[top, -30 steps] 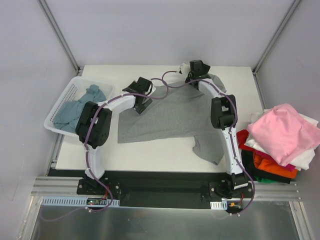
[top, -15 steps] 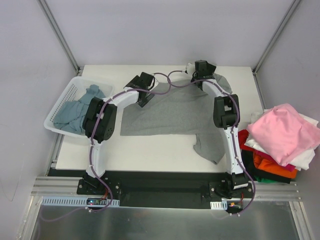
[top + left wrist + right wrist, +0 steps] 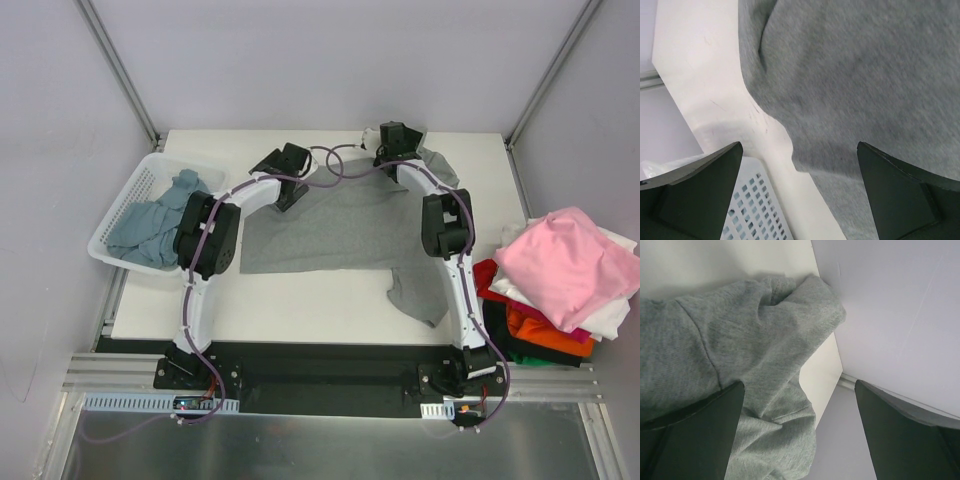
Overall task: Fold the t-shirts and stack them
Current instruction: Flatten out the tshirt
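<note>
A light grey t-shirt (image 3: 340, 225) lies spread on the white table, one sleeve (image 3: 418, 290) trailing toward the near right. My left gripper (image 3: 290, 192) hovers open over its upper left edge; in the left wrist view the grey cloth (image 3: 855, 80) fills the right side, with nothing between the left gripper's (image 3: 799, 150) fingers. My right gripper (image 3: 380, 145) stands open above the shirt's far end, where a bunched sleeve (image 3: 775, 330) lies at the table's edge by the wall; the right gripper (image 3: 799, 387) holds nothing. A blue-teal t-shirt (image 3: 150, 215) sits in the basket.
The white slatted basket (image 3: 125, 190) stands at the table's left, its rim (image 3: 757, 205) close under the left gripper. At the right edge is a pile with a pink tee (image 3: 565, 265) over white (image 3: 610, 320), orange (image 3: 540, 330) and red (image 3: 488, 275). Walls enclose the back.
The grey shirt's near left edge has drawn back and straightened. The left arm has shifted slightly toward the rear right; the right gripper swung right and came back. Both stay open.
</note>
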